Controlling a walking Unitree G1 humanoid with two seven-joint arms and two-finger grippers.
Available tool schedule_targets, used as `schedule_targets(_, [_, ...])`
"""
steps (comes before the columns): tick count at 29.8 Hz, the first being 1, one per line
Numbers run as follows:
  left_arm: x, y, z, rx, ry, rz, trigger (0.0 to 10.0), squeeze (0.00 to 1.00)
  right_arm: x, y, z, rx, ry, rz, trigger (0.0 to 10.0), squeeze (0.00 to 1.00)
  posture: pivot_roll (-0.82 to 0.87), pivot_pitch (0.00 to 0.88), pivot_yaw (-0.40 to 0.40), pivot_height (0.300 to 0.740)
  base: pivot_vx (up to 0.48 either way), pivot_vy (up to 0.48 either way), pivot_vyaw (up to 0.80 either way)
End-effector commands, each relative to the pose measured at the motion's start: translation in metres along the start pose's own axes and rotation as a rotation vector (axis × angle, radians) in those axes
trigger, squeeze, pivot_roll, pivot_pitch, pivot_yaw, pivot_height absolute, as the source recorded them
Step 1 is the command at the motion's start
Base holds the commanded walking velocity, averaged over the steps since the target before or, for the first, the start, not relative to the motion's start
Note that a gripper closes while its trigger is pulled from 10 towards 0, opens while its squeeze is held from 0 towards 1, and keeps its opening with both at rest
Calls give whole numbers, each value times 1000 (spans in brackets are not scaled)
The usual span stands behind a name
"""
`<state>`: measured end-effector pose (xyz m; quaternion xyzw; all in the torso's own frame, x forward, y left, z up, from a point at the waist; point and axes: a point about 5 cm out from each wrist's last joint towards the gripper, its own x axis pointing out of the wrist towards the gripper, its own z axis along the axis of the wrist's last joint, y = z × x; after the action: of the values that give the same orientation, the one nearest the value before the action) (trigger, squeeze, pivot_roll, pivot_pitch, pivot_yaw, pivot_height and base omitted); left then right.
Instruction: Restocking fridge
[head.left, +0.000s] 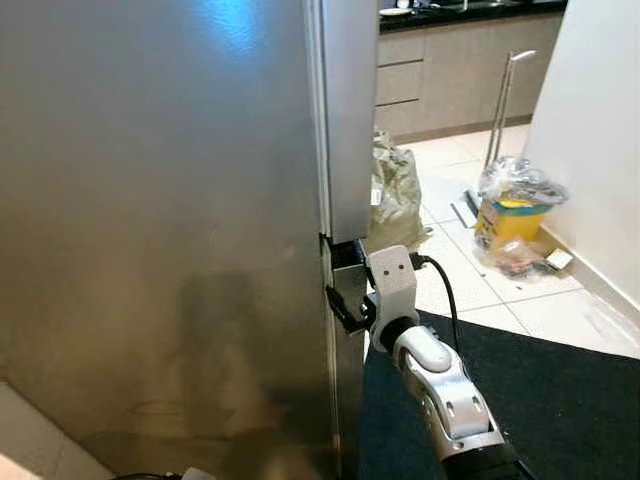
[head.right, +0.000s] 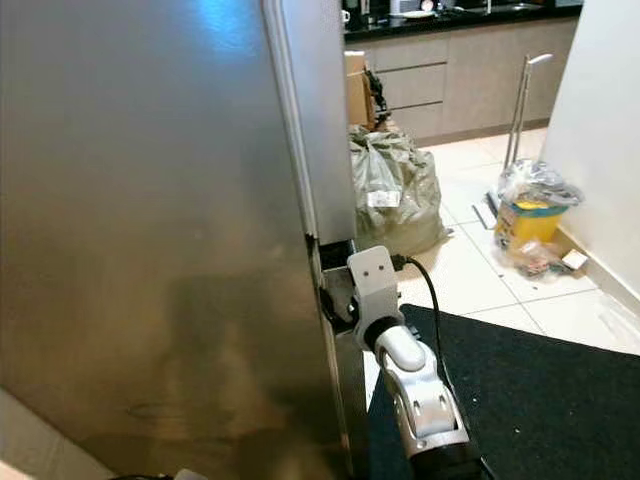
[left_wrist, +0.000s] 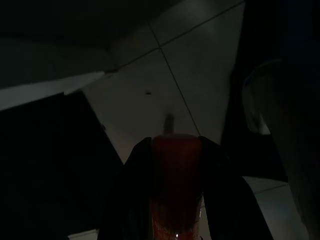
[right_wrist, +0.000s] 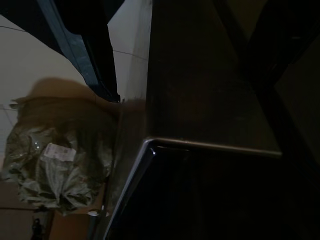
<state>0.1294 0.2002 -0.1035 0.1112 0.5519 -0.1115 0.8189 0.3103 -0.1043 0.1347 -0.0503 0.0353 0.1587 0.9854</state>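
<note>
One right gripper (head.left: 345, 308) hooks the steel fridge door (head.left: 160, 220) edge, grip unclear; beyond it, tiled floor (head.left: 470, 270) and bags (head.left: 395, 195).

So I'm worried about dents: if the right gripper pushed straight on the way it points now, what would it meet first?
The right gripper points at the tall stainless-steel fridge, its black fingers already at the door's edge by the dark gap. It would likely meet that edge first; exact contact is unclear.
</note>
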Motion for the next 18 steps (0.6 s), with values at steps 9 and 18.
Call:
schedule_targets(9, [0,0,-1,10,6,-3,10000,0,-2,-42,32,-26,-119,-254,10000,0,-181,16,88,740,0,0,0])
schedule_targets(18, [0,0,0,12,6,-4,10000,0,-5,-55,28,-41,-97,-335,10000,0,-184,18,91,740,0,0,0])
